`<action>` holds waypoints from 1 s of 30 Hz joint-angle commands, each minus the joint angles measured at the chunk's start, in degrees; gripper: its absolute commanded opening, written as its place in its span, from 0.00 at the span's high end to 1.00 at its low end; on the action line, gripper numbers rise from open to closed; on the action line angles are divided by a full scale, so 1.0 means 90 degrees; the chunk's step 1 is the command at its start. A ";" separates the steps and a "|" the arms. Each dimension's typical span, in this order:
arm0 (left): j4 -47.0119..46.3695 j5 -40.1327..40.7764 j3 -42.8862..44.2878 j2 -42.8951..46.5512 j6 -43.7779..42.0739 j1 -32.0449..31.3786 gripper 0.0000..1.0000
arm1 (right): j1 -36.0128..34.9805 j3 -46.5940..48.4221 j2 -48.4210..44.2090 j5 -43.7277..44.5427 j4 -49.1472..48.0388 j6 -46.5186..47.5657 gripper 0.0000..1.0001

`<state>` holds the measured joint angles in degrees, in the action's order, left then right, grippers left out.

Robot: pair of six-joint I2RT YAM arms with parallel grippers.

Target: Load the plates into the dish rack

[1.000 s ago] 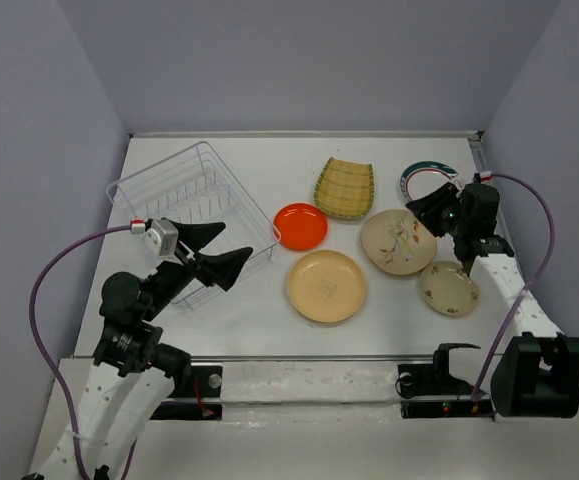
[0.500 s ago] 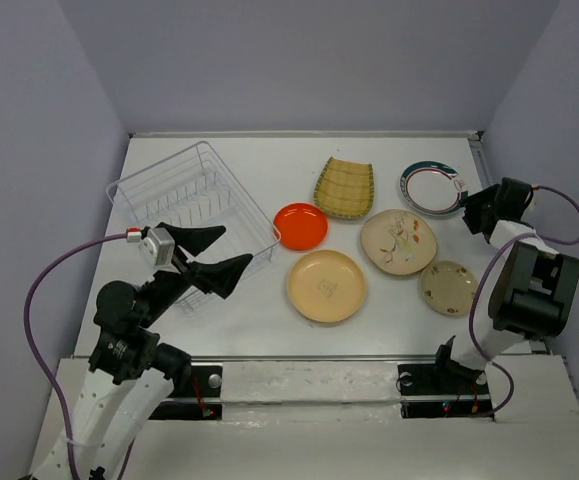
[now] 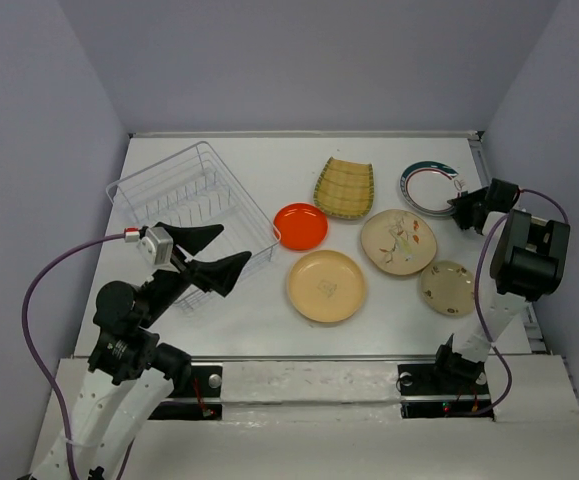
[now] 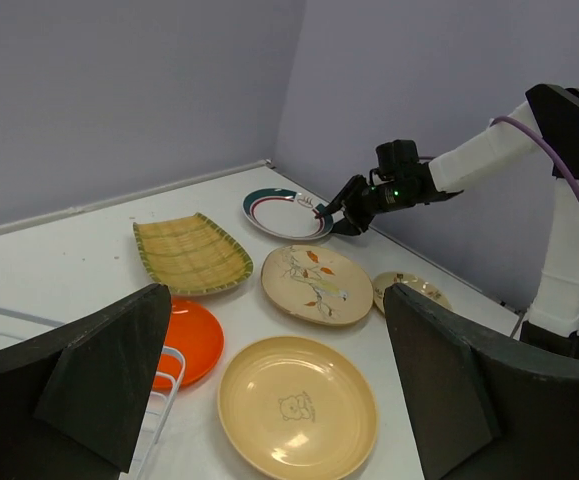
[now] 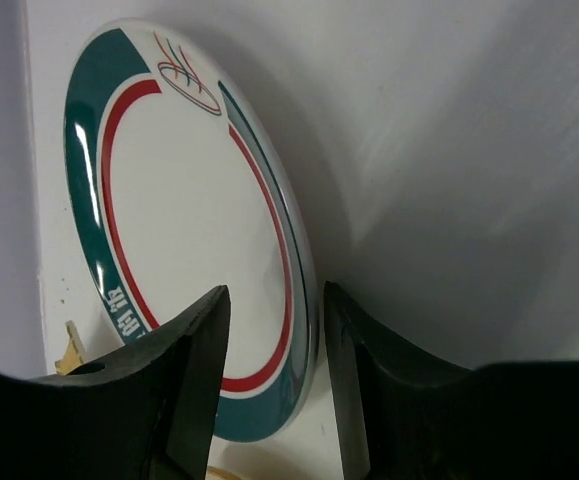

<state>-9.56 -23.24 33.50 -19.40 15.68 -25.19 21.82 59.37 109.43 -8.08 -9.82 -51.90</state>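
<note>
My right fingers are half open astride the rim of the green-rimmed plate at the far right of the tabletop, left fingers gaping wide and empty by the dish rack.

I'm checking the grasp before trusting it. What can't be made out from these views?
Right wrist view: whether the right end effector pinches the green-rimmed plate; its fingers cover the contact.
Left wrist view: most of the dish rack, cut off by the edge and the left end effector.
Top view: that contact is too small.
</note>
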 commanded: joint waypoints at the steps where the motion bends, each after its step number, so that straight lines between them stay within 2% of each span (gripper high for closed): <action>1: -0.0236 0.0063 0.0243 -0.0120 -0.0082 -0.0033 0.01 | 0.0036 0.0219 0.0428 -0.0420 -0.0675 -0.0141 0.52; 4: -0.0227 0.0073 0.0224 -0.0169 -0.0121 -0.0023 0.01 | 0.0036 0.0404 0.0809 -0.0762 -0.0929 -0.0297 0.54; 8: -0.0227 0.0200 0.0214 -0.0169 -0.0131 0.0035 0.01 | 0.0036 0.0385 0.0908 -0.0792 -0.1252 -0.0444 0.86; 10: -0.0227 0.0278 0.0214 -0.0208 -0.0092 0.0045 0.01 | 0.0036 0.0327 0.0587 -0.0539 -0.1262 -0.0347 0.93; 15: -0.0256 0.0327 0.0194 -0.0247 0.0035 0.0084 0.01 | 0.0036 0.0346 -0.0613 0.0144 -0.1038 0.0248 0.93; 17: -0.0256 0.0366 0.0194 -0.0228 0.0064 0.0113 0.01 | -0.0051 0.0395 -0.1394 0.0533 -0.0755 0.0743 0.93; 19: -0.0266 0.0376 0.0194 -0.0208 0.0122 0.0162 0.01 | -0.0519 0.0395 -0.2224 0.0789 -0.0686 0.1281 0.93; 21: -0.0275 0.0395 0.0194 -0.0179 0.0200 0.0240 0.01 | -0.1055 0.0405 -0.2732 0.1549 -0.0598 0.2073 0.93; 23: -0.0256 0.0570 0.0194 -0.0130 0.0250 0.0309 0.01 | -0.1924 0.0424 -0.3367 0.2028 -0.0530 0.2464 0.93; 27: -0.0100 0.1117 0.0233 0.0084 0.0221 0.0328 0.01 | -0.3252 0.0843 -0.3809 0.2829 -0.0150 0.3021 0.93; 30: 0.0115 0.2120 0.0457 0.0231 0.0220 0.0328 0.01 | -0.4589 0.1643 -0.3595 0.3571 0.0415 0.3595 0.93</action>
<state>-8.21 -14.37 33.65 -19.44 17.50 -22.63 -10.46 67.18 75.53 12.75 -9.30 -28.40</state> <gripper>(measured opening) 0.990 0.110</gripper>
